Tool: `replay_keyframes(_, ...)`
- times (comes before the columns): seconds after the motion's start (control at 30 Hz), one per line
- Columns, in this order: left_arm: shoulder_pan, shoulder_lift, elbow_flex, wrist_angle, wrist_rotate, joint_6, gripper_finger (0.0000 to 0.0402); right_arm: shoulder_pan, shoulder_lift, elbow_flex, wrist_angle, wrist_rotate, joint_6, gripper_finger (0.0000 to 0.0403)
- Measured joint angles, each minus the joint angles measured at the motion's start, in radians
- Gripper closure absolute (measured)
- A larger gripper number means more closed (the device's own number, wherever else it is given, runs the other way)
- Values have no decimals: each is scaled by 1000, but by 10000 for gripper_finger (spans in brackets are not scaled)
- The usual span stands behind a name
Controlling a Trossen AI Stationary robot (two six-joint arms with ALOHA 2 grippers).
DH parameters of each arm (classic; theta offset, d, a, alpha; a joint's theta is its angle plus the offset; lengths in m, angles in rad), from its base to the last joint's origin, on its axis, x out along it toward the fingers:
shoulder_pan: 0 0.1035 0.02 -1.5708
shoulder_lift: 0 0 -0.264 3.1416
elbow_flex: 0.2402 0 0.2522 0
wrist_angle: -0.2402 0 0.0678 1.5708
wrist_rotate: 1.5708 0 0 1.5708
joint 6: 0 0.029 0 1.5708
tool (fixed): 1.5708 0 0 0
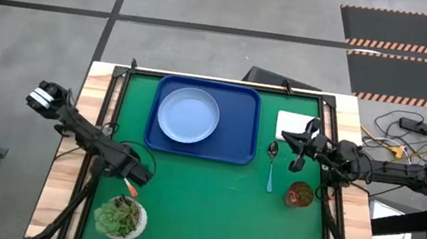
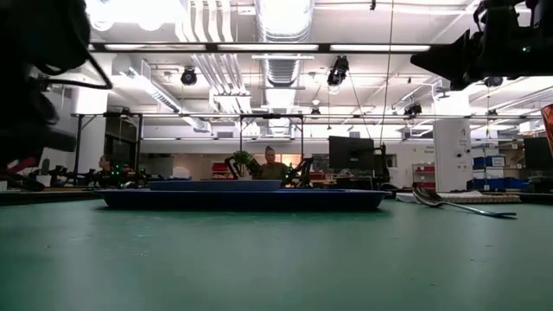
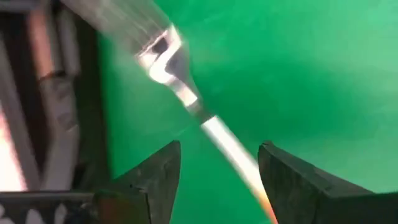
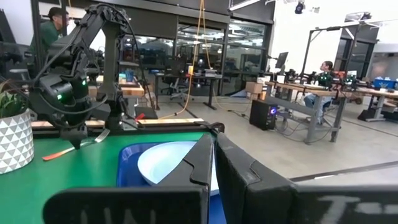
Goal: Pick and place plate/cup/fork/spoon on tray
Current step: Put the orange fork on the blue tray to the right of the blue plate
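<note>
The fork (image 3: 211, 127), with silver tines and an orange handle, lies on the green mat near the table's front left; its handle (image 1: 130, 188) shows beside my left gripper (image 1: 137, 177). That gripper (image 3: 217, 146) is open, with one finger on either side of the fork's handle and a gap to each. The pale-blue plate (image 1: 188, 115) lies in the dark-blue tray (image 1: 246, 99) at the far middle. The blue-handled spoon (image 1: 271, 168) and the dark-red cup (image 1: 299, 195) rest on the mat at the right. My right gripper (image 1: 297, 146) is shut and empty above the mat beside the spoon.
A white patterned pot with a green succulent (image 1: 120, 217) stands just in front of my left gripper. A white square pad (image 1: 296, 124) lies right of the tray. The mat's middle and front right are bare. People sit at desks in the room beyond.
</note>
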Motion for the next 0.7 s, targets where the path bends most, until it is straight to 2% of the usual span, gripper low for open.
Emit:
replay_keyframes(0.37,-33,-3,-70,71,-48,-70,214,0,0,0,-26,0,-16,394)
replay_keyframes(0.47,-34,-3,-71,80,-58,-69,245,0,0,0,-26,0,-16,394)
replay_keyframes(0.7,-33,-2,-70,99,-80,-77,366,0,0,0,-28,0,-13,394)
